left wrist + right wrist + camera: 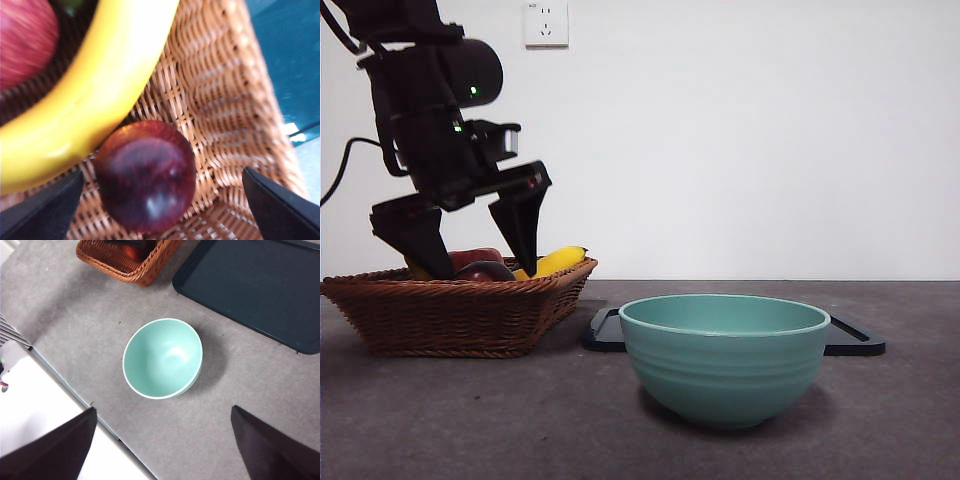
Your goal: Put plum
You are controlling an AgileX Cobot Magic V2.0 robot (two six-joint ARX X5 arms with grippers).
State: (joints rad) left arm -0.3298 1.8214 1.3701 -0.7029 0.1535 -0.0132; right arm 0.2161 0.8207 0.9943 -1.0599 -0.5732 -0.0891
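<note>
- Front view: the left gripper (485, 250) hangs over the wicker basket (450, 310) at the left of the table, its two black jaws spread apart with the tips down among the fruit. Between those tips sits a dark rounded shape, most likely the plum (486, 270), though the basket rim hides most of it, so I say that with some caution. A banana (558, 260) pokes out over the rim just beside it, and a redder fruit (475, 257) shows behind.
- Front view again: a green bowl (725, 355) stands near the camera, well apart from the basket, with a dark tray (855, 340) lying flat behind it. No writing is readable anywhere; a wall socket (545, 22) is up on the wall, with no legible marking.
- Left wrist view: here is the key relation. The plum (145, 175) lies on the basket weave right between the open jaws, touching the banana (90, 100) on one side. It is round, so it has no long axis to line up with. The banana's length runs across, close against the plum, and it could be nudged as the jaws come together.
- Right wrist view: the right gripper (162, 440) waits high above the table, jaws wide apart and holding nothing, looking down on the bowl (162, 357), the tray (260, 285) and a corner of the basket (125, 257). The left arm is plainly the nearer one to the plum.
</note>
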